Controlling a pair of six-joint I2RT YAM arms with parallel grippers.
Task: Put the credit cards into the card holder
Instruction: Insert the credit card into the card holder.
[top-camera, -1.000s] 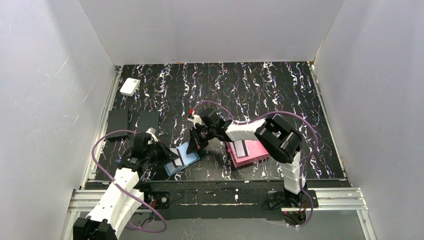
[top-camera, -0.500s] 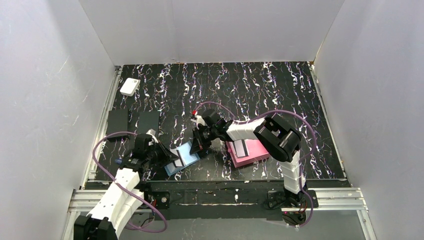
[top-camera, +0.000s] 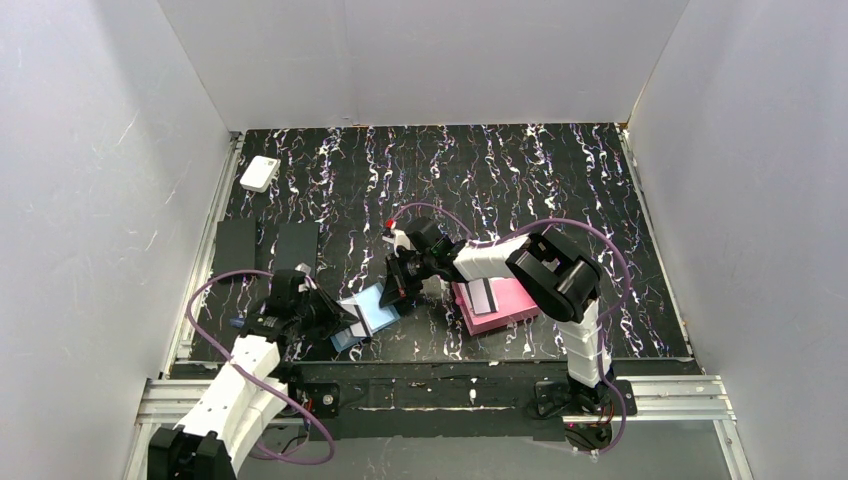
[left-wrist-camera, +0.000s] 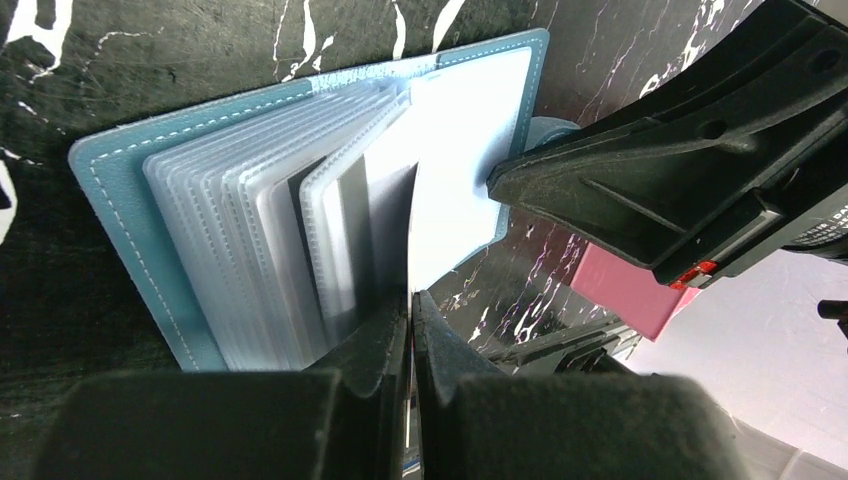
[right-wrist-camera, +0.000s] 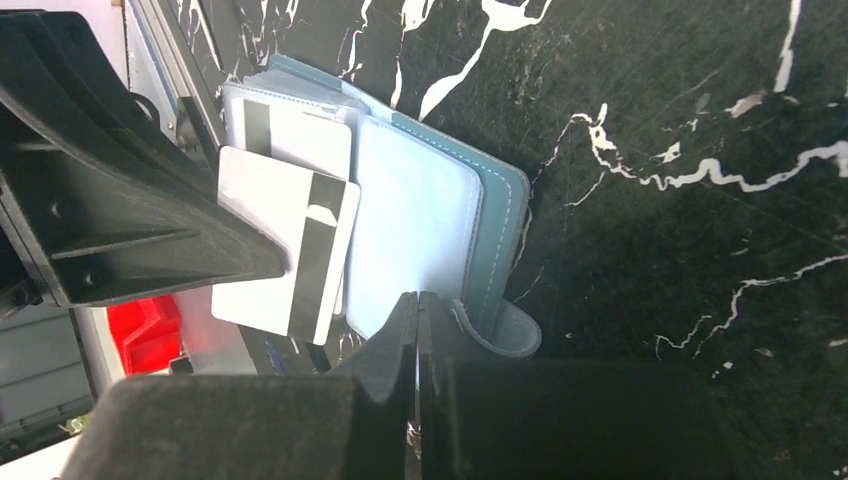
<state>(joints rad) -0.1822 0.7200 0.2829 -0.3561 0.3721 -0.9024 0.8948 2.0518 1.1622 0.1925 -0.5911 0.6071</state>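
Note:
The teal-blue card holder (top-camera: 377, 311) lies open on the black mat, its clear sleeves fanned out (left-wrist-camera: 230, 240). My left gripper (left-wrist-camera: 411, 296) is shut on a white credit card with a black stripe (right-wrist-camera: 275, 240), whose far edge sits at the sleeves. Another striped card (right-wrist-camera: 295, 130) sits in a sleeve behind it. My right gripper (right-wrist-camera: 418, 298) is shut, its tips pressed on the holder's right flap (right-wrist-camera: 420, 220) beside the snap tab (right-wrist-camera: 510, 335). A further card (top-camera: 483, 297) lies on the pink tray.
The pink tray (top-camera: 512, 302) sits right of the holder, under the right arm. Two matte black slabs (top-camera: 235, 245) (top-camera: 297, 243) lie at the left, a small white box (top-camera: 260, 173) at the far left corner. White walls enclose the mat.
The left gripper with its card has edged slightly down near the holder. The right gripper has stayed almost still on the flap.

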